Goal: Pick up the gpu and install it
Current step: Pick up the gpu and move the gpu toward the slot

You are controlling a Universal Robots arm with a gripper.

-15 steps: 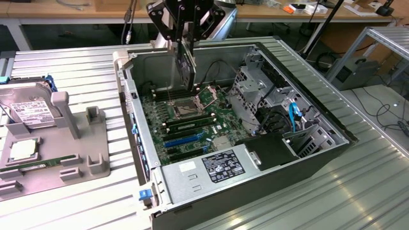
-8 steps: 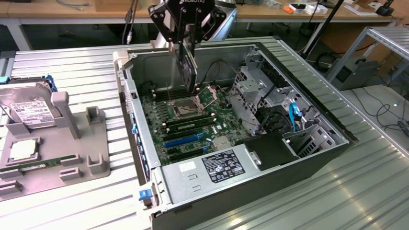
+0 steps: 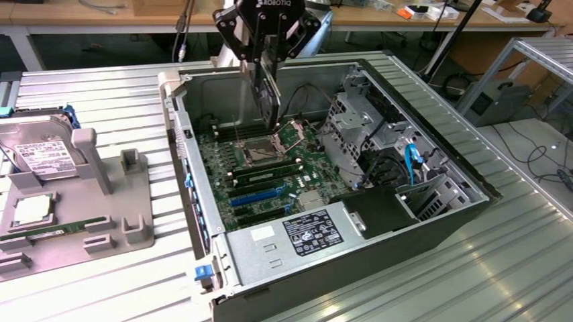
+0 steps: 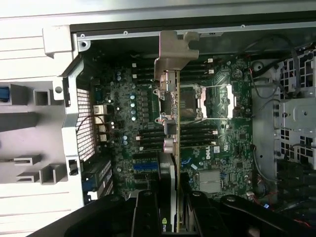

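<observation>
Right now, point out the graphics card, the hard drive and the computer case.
graphics card (image 3: pixel 267 94), exterior view, middle of its dark face.
hard drive (image 3: pixel 43 157), exterior view, its white label.
computer case (image 3: pixel 376 268), exterior view, its dark outer side wall.

Held in the hand (image 3: pixel 266 62), the gpu (image 3: pixel 267 94) hangs over the motherboard (image 3: pixel 268 176) inside the case (image 3: pixel 192 168) on the table (image 3: pixel 510 268).

hard drive (image 3: pixel 40 157): cut by edge | gpu (image 3: pixel 267 100): top perhaps hidden in pincer (image 3: pixel 267 59)
</observation>
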